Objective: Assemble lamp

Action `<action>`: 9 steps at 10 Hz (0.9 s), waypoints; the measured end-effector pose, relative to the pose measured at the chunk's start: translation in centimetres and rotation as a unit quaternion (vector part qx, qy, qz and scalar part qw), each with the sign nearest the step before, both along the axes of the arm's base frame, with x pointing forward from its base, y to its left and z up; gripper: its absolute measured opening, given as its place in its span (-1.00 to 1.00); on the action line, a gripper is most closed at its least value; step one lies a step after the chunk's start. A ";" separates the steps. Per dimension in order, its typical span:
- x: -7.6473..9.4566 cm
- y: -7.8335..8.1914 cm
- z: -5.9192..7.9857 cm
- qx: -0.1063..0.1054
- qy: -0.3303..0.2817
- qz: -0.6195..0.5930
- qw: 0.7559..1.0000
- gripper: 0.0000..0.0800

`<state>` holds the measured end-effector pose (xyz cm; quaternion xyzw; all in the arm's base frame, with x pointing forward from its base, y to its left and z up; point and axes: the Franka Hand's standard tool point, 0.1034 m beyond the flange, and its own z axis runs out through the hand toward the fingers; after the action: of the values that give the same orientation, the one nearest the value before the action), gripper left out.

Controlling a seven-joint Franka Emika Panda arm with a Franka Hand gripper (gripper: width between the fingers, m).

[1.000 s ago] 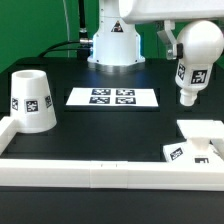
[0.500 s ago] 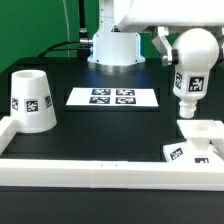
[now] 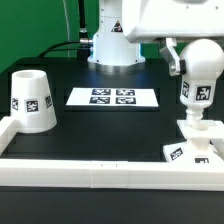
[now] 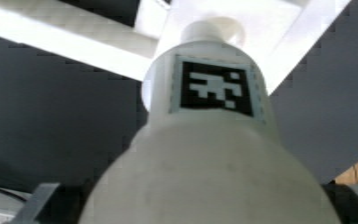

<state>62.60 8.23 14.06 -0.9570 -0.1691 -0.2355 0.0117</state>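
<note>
- Exterior view: your white robot arm (image 3: 165,18) reached in from the top, on the exterior view's right.
- The two-finger gripper (image 3: 196,56) was clamped on the rounded head of the white plastic bulb with a narrow stem (image 3: 198,88). One dark finger (image 3: 172,55) showed against the head's side; the other was hidden.
- The bulb pointed stem-down, leaning slightly, with a black-and-white square tag facing the camera.
- Its stem tip sat right at the top face of the small square white base (image 3: 212,128). You could not tell from this angle whether it touched or stood just clear.
- The base lay on the black table (image 3: 110,130) at the exterior view's right, just behind the long white rail (image 3: 100,170) that ran along the front edge.
- The white truncated-cone shade (image 3: 30,100) stood upright, open end up, well apart at the exterior view's left, in the corner of the rail.
- The marker board (image 3: 113,97) lay flat mid-table, between shade and bulb and further back.
- Wrist view: the bulb (image 4: 202,150) filled most of the picture, seen along its length, tag (image 4: 215,86) sharp near the narrow end.
- Blurred white surfaces showed past the stem, with the black table either side; you could not tell which part they were.
- A dark grey finger edge (image 4: 48,200) showed beside the bulb's wide end.
</note>
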 end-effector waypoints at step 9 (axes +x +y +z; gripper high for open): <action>-0.4 0.5 -2.1 0.000 0.011 0.004 1.000 0.45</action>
<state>62.19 8.69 11.92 -0.9587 -0.1732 -0.2250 0.0143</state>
